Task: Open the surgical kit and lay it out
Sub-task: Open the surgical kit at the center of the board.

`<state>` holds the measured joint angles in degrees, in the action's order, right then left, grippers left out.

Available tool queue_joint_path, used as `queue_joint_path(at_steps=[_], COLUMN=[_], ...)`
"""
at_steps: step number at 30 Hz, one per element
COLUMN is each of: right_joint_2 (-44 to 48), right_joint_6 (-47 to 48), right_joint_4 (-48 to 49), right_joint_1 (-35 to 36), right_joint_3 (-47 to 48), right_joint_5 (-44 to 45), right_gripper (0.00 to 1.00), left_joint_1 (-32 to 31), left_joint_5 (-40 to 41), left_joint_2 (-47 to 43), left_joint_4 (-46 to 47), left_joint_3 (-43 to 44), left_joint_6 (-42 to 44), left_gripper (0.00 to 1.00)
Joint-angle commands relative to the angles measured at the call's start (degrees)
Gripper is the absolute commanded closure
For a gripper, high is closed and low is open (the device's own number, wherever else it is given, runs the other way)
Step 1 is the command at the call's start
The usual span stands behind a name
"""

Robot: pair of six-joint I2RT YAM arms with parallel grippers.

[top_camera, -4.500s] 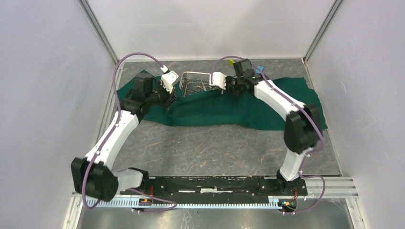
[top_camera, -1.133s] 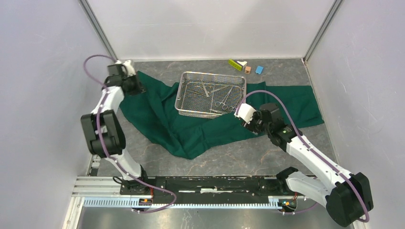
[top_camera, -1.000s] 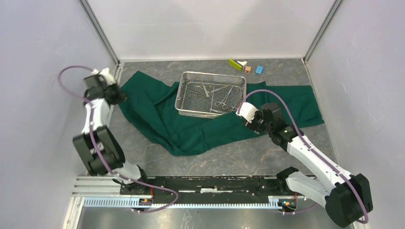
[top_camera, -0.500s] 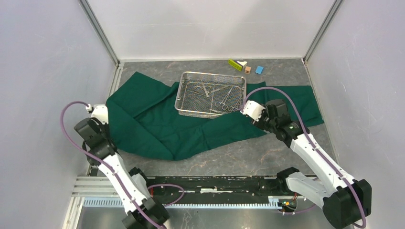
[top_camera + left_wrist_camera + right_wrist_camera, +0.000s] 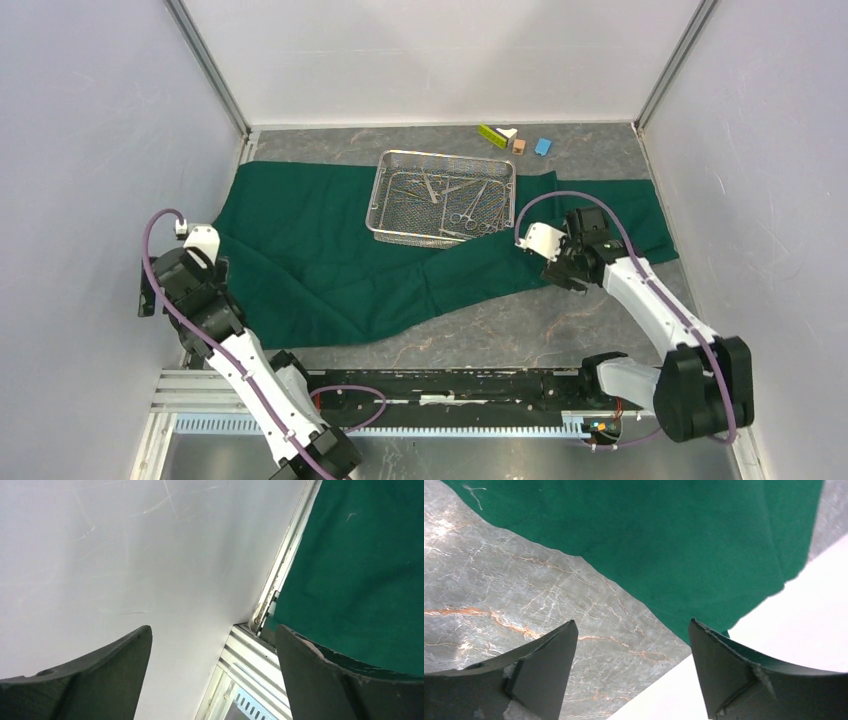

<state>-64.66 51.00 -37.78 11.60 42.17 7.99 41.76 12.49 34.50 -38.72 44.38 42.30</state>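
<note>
since half a second ago the dark green cloth [image 5: 320, 260] has been pulled flatter and wider toward the left wall, and the left arm has swung further down that side. left pincer [image 5: 200, 245] sits at the cloth's left edge, jaws spread wide with nothing between them; in its wrist view the cloth lies just beyond its right finger [image 5: 325, 680], with the white wall ahead of the other. right pincer [image 5: 543, 243] hangs over the cloth's near edge, jaws spread apart and empty; green cloth fills the space ahead of its fingertips and the marbled worktop [image 5: 499, 580] shows bare to their left. wire-mesh tray [image 5: 443, 153] stands on the cloth just beyond the right pincer and well apart from the left one, with ring-handled clamps and tweezers [image 5: 455, 205] lying inside. past the tray, far from both pincers, a yellow-green block [image 5: 492, 135], a brown block [image 5: 519, 146] and a blue block [image 5: 543, 147] rest on the worktop
</note>
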Motion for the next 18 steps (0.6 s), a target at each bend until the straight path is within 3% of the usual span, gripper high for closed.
queue_joint_path(at_steps=[1, 7, 11, 14, 18], right_joint_2=[-5.2, -15.2, -21.5, -25.2, -26.7], right_joint_6=[5.8, 10.6, 11.8, 13.0, 14.3], right_joint_4=[3.1, 3.7, 3.1, 0.4, -3.4], right_joint_1=[-0.3, -0.9, -2.2, -3.2, -4.4], right_joint_3=[2.0, 5.3, 8.6, 11.2, 12.4], right_joint_5=[-1.4, -2.1, -2.8, -4.0, -6.0], right_gripper=[0.08, 0.05, 0.09, 0.24, 0.57], left_joint_1=[0.4, 0.3, 0.2, 0.0, -1.9], left_joint_5=[0.3, -9.6, -16.3, -20.7, -24.3], left_joint_2=[2.9, 8.2, 11.9, 14.1, 16.4], left_joint_4=[-1.4, -6.0, -7.9, -8.4, -8.4], left_joint_3=[4.4, 9.6, 12.3, 13.6, 14.4], left_joint_6=[-0.2, -4.6, -7.2, -9.2, -11.3], left_gripper=[0.0, 0.0, 0.0, 0.0, 0.0])
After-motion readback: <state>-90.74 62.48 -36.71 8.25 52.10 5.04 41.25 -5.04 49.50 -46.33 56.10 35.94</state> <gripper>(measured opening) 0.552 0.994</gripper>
